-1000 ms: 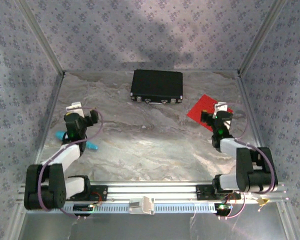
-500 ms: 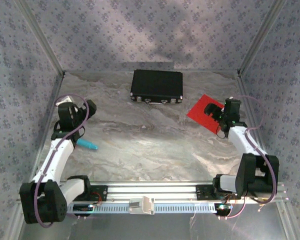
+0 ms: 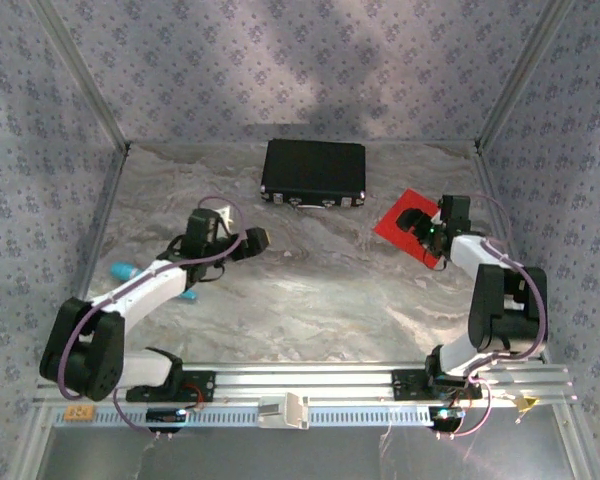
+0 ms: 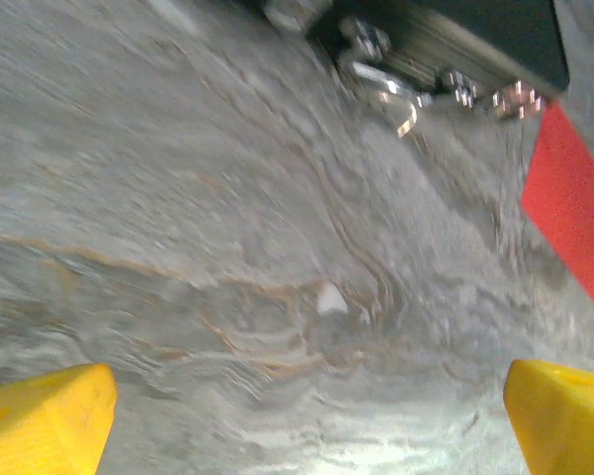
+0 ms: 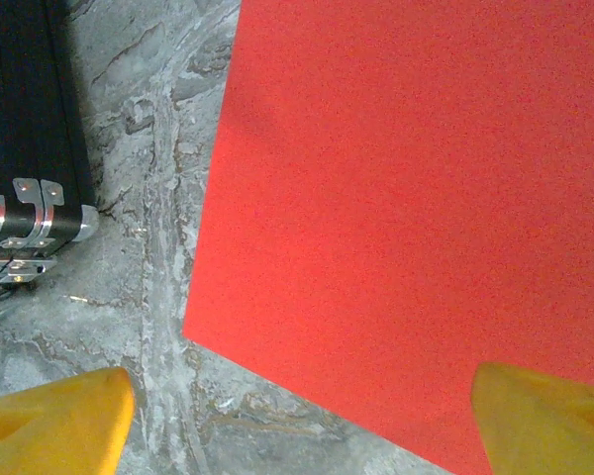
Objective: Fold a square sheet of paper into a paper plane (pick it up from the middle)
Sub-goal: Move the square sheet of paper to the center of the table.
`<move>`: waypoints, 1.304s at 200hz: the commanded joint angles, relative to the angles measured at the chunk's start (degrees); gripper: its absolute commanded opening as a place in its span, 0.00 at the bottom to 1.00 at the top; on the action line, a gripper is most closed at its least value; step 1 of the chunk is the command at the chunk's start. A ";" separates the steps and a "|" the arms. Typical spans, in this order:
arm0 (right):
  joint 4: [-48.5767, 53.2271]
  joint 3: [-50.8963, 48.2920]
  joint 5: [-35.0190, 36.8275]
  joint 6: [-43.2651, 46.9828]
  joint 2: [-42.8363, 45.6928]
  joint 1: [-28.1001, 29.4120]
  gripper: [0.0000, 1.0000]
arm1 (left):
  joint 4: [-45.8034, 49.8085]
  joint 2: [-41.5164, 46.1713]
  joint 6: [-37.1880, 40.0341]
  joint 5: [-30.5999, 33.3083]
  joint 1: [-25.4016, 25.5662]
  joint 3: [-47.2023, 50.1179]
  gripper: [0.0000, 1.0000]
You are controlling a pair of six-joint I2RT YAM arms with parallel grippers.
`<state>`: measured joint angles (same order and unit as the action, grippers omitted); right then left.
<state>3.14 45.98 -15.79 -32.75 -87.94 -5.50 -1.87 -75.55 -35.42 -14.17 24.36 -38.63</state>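
The square sheet of paper [image 3: 393, 215] is bright red and lies flat on the table at the right, just right of the black case. In the right wrist view the sheet [image 5: 406, 188] spreads wide, with one corner pointing left. My right gripper [image 3: 413, 224] hangs over the sheet's near part, open, its yellow fingertips [image 5: 54, 421] far apart and nothing between them [image 5: 302, 426]. My left gripper [image 3: 253, 240] reaches over the table's middle, open and empty [image 4: 307, 421]; it sees the sheet's edge [image 4: 574, 208] at far right. A paper plane is out of view.
The black case [image 3: 314, 171] lies at the back centre, its metal latches facing me [image 4: 416, 89] [image 5: 25, 109]. A small turquoise object [image 3: 122, 269] lies at the left, partly under my left arm. Patterned walls close in three sides.
My left arm swung from the left side toward the table's middle and stretched out low. My right gripper shifted left over the red sheet, jaws narrowing slightly but still wide.
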 commanded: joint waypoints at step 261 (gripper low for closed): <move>5.39 -9.93 -6.17 -0.89 10.13 15.17 0.74 | 1.57 8.76 1.23 16.55 4.32 1.46 1.00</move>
<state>7.46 34.44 -22.28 -34.48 -77.67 14.09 1.56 -67.55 -33.56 2.42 28.88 -37.08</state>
